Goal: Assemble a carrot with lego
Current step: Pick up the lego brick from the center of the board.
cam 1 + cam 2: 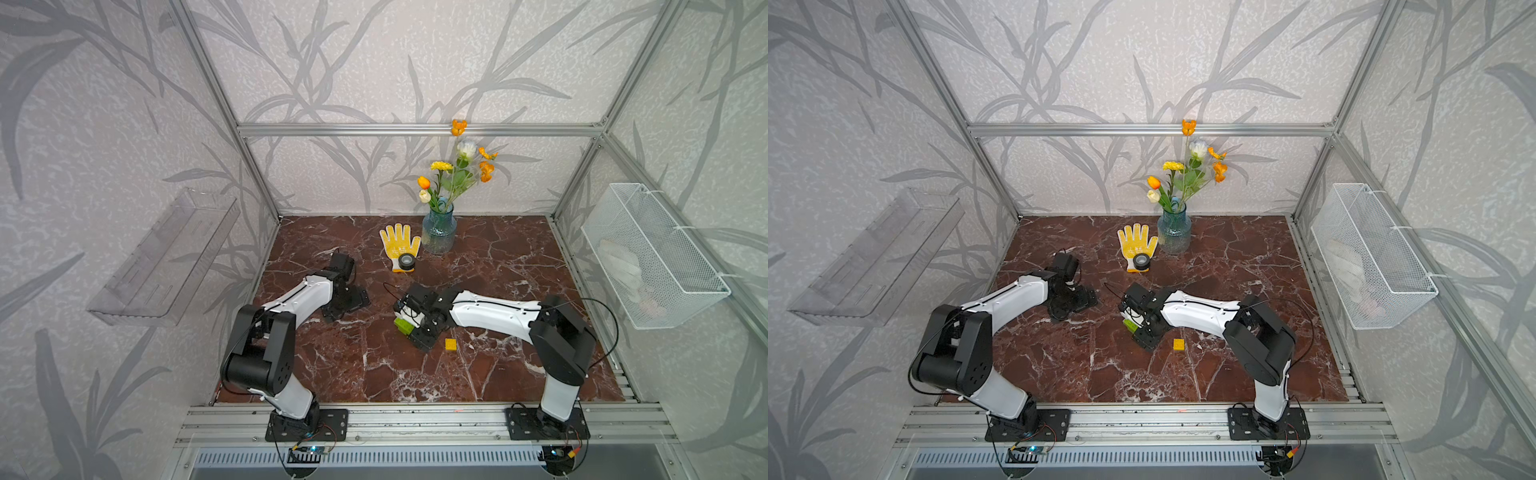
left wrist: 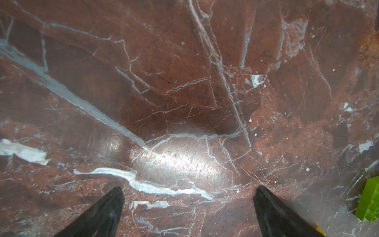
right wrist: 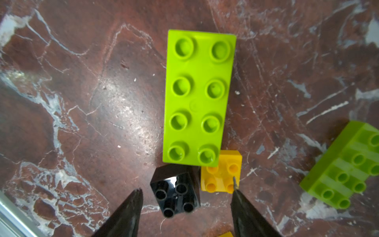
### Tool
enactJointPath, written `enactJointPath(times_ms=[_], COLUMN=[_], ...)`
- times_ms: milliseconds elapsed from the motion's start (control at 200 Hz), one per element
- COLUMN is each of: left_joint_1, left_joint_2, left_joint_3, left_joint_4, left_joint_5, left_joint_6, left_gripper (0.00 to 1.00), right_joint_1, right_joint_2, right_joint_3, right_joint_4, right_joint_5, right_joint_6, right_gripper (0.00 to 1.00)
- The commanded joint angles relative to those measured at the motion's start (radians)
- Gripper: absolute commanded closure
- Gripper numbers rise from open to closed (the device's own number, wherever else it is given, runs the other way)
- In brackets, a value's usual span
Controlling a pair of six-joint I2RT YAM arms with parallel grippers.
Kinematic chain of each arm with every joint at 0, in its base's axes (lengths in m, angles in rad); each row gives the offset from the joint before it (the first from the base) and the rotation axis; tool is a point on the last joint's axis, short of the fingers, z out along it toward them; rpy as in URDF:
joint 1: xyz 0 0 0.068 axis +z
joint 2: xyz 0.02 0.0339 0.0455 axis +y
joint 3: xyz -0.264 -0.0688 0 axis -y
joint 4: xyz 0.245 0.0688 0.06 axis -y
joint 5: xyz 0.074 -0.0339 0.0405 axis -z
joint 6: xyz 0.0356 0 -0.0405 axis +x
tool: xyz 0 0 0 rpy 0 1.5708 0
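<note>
**Right gripper open over the bricks, left gripper open to the side**

In both top views the bricks lay on the marble table (image 1: 519, 257) (image 1: 1246, 257), a little right of its middle, mostly hidden under the right gripper (image 1: 417, 322) (image 1: 1140, 322). A green brick (image 1: 404, 325) (image 1: 1130, 325) showed at the left side of this gripper, and a loose yellow brick (image 1: 451, 344) (image 1: 1179, 344) lay just right of it. The left gripper (image 1: 347, 301) (image 1: 1073, 301) was low over the table, well to the left. At the far side a glove (image 1: 400, 241) with a tape roll (image 1: 406, 261) on it lay beside a vase (image 1: 439, 232).

In the left wrist view the left gripper (image 2: 188, 187) had its fingers wide apart over the marble. The green brick (image 2: 369, 201) was at the picture's edge.

In the right wrist view the right gripper (image 3: 187, 189) had its fingers apart. A black brick (image 3: 176, 192) sat tilted between them, and neither finger touched it. A small yellow brick (image 3: 222, 174) was just beside it. A long green brick (image 3: 198, 98), studs up, reached over both with one end. I could not tell whether they were joined. A second green block (image 3: 344, 166) lay apart from them.
</note>
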Motion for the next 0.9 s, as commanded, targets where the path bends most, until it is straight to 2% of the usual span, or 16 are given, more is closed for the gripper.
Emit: enactJointPath(times_ms=[0,430,665,895], left_joint_1=[-0.004,-0.004,-0.004,-0.006], left_joint_2=[-0.016,-0.005,-0.003,0.001], left_joint_3=[0.017,0.016,0.022,0.021], left_joint_4=[-0.021,-0.016,-0.020,-0.019], left_joint_5=[-0.013,-0.009,-0.008,-0.008], left_joint_6=[0.015,0.016,0.019,0.017], left_gripper=[0.00,0.00,0.00,0.00], right_joint_1=[0.001,0.002,0.003,0.003], right_joint_2=[-0.001,0.014,0.020,0.017], right_joint_3=[-0.003,-0.028,-0.047,-0.052], right_joint_4=[0.027,0.023,0.027,0.033], right_joint_5=[-0.005,-0.052,-0.063,-0.057], right_joint_6=[-0.011,-0.008,-0.004,-0.005], right_gripper=[0.33,0.42,0.44,0.50])
